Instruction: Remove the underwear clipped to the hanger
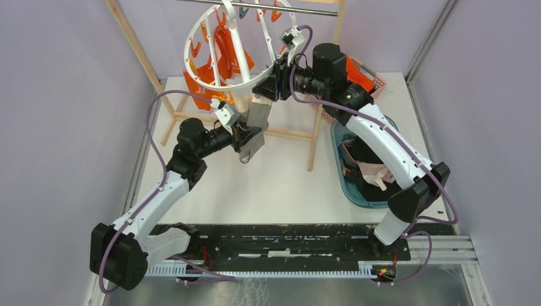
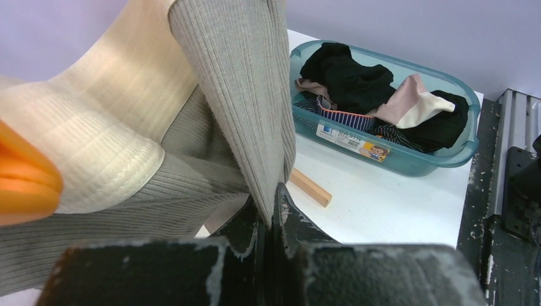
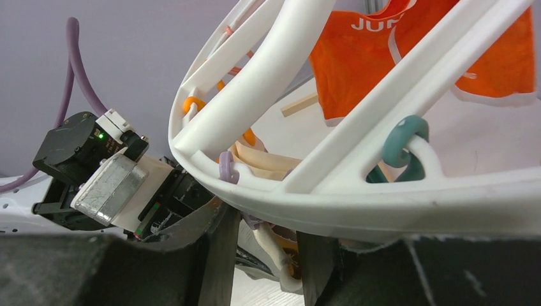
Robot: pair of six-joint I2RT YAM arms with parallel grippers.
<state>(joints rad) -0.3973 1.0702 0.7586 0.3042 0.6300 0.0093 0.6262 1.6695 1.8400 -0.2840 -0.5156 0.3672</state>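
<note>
Orange underwear (image 3: 363, 64), beige-grey underwear (image 2: 242, 95): two on one hanger (image 3: 446, 197).

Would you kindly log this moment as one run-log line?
left end effector: shut on beige-grey underwear | right end effector: open at hanger rim | orange underwear: hanging from hanger

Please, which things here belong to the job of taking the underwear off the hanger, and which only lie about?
Job: hanger, beige-grey underwear, orange underwear, left gripper.
Lying about: teal bin of clothes, wooden frame, pink basket.
</note>
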